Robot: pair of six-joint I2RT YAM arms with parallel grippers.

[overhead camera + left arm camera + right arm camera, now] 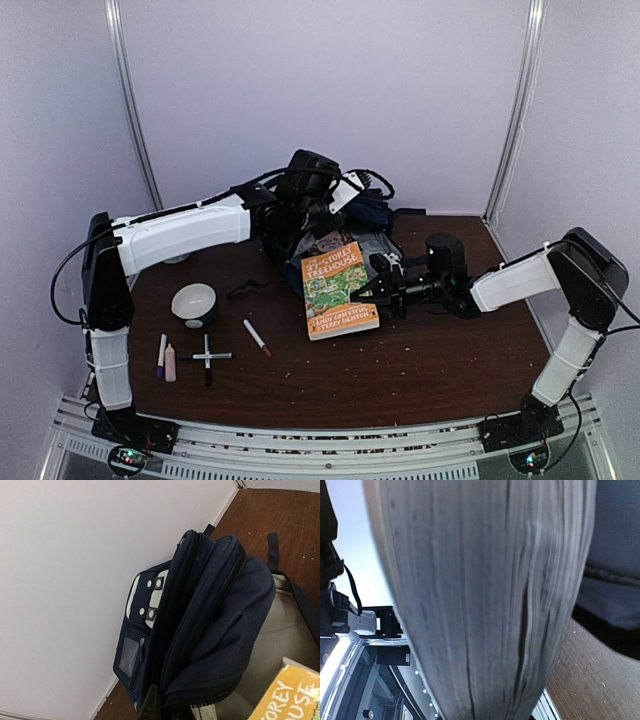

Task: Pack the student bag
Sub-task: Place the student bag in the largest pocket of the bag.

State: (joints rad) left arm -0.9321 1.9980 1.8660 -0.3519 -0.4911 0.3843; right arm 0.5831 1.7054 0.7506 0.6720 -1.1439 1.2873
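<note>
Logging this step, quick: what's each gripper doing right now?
Left gripper: closed, pinching the bag by its rim.
Right gripper: closed on the book.

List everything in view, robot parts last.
bag: 1, navy with white patches, back centre of table, top open
book: 1, orange and green cover, top end at bag's opening
bowl: 1, white, left side of table
pens: 5, mostly white barrels, near left, two crossed
dark item: 1, black, between bowl and bag, cannot identify
table: 1, brown wood
left gripper: 1, black, shut on bag rim
right gripper: 1, black, shut on book's right edge
</note>
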